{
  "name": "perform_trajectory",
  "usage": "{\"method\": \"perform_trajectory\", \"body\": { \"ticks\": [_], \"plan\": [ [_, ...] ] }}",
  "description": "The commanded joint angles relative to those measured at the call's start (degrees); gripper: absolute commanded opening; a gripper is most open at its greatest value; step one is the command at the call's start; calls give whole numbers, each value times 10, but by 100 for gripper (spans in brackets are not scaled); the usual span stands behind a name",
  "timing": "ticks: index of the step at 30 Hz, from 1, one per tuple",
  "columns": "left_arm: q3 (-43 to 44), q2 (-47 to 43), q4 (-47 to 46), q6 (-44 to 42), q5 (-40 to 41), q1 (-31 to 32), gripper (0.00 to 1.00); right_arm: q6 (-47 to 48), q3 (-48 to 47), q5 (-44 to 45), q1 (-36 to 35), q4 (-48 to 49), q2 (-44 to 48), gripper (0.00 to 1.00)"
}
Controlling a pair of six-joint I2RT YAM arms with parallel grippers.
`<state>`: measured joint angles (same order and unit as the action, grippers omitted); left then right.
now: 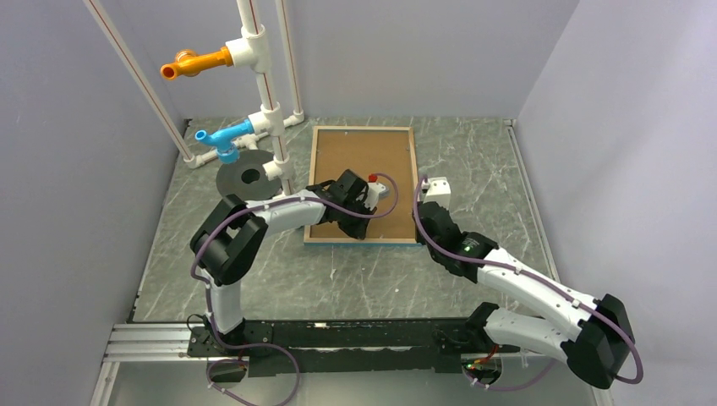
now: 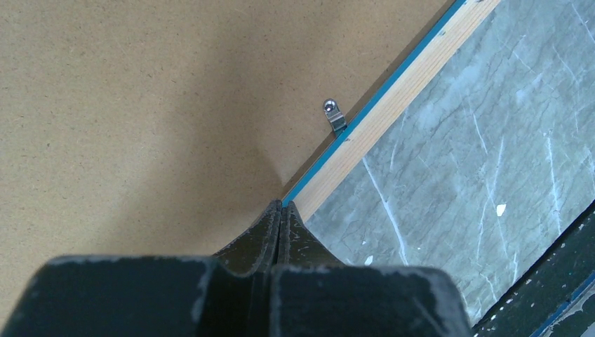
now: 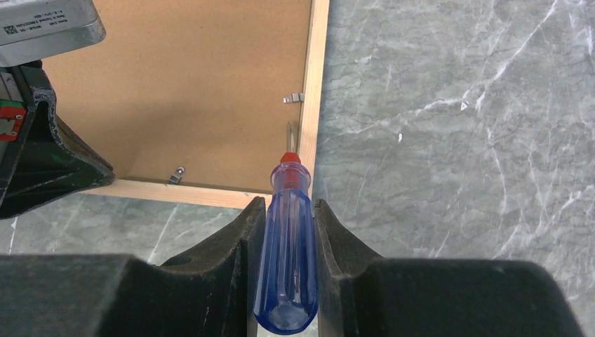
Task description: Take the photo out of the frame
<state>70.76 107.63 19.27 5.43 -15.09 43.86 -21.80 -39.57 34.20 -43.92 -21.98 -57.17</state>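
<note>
The frame lies face down on the table, its light wood rim and a thin turquoise strip showing. The plain brown backing board fills it, and the photo is hidden beneath. My left gripper is shut, its tips resting where the board meets the frame's near rim, close to a small metal clip. My right gripper is shut on a blue-handled screwdriver. Its blade lies along the frame's right inner edge, below another clip.
A white pipe stand with orange and blue fittings and a black disc stands at the back left. Grey walls enclose three sides. A black rail runs along the near edge.
</note>
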Motion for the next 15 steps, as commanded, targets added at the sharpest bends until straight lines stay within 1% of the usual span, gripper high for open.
{"method": "perform_trajectory", "body": {
  "ticks": [1, 6, 9, 15],
  "plan": [
    [14, 14, 27, 1, 8, 5, 0, 7, 11, 29, -2, 59, -9, 0],
    [16, 17, 31, 1, 8, 6, 0, 2, 20, 51, -2, 83, -21, 0],
    [19, 19, 35, 1, 9, 6, 0, -4, 20, 67, -2, 81, -29, 0],
    [18, 17, 31, 1, 5, 6, 0, 0, 32, 55, -2, 107, -33, 0]
  ]
}}
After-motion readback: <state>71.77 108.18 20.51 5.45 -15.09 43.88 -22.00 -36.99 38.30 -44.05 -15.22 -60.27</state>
